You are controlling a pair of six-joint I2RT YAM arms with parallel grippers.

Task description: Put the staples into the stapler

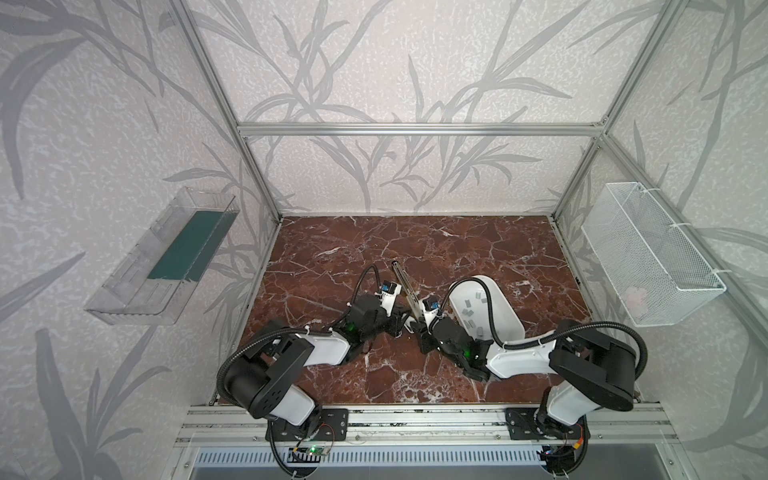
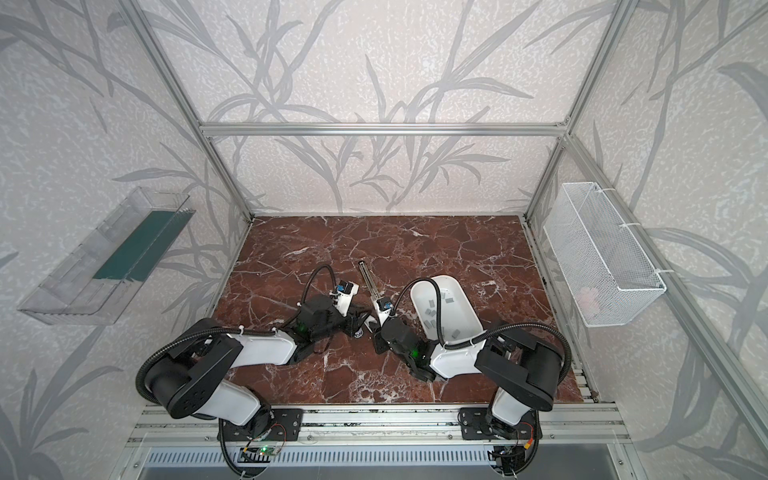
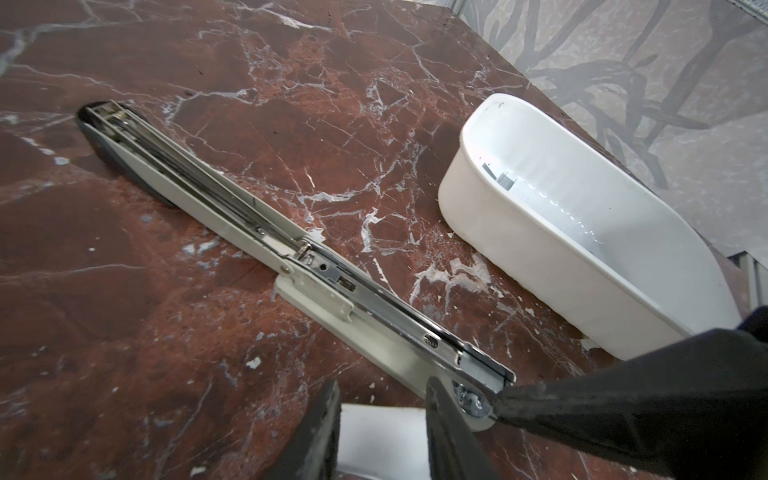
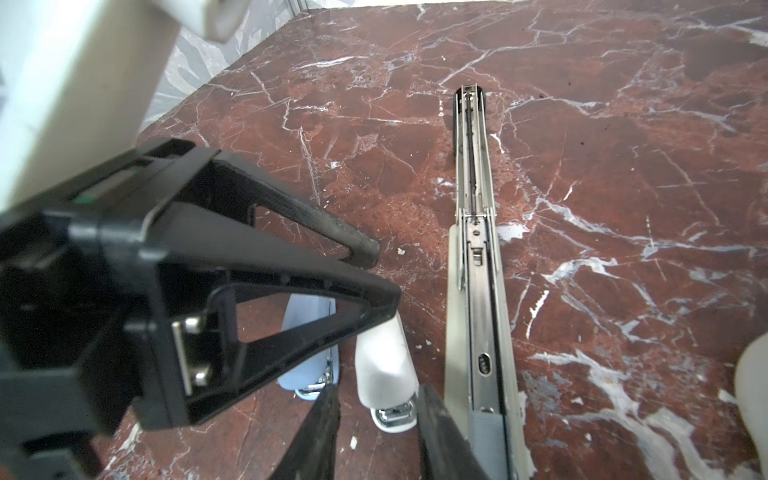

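A long stapler (image 1: 402, 282) (image 4: 478, 249) lies opened flat on the marble table between my two grippers. A grey strip of staples (image 4: 486, 428) sits in its metal channel at the near end. More staples (image 1: 469, 309) (image 3: 505, 180) lie in a white tub (image 1: 505, 303) to the right. My left gripper (image 3: 384, 395) (image 4: 380, 274) is part open above a small white stapler (image 4: 386, 365) beside the long one. My right gripper (image 4: 380, 399) is open, its fingers apart on either side of that small stapler's metal end, right next to the long stapler.
A small light blue stapler (image 4: 305, 370) lies by the white one, under the left gripper. A clear bin (image 1: 166, 257) hangs on the left wall and a white wire basket (image 1: 652, 257) on the right. An aluminium frame edges the table.
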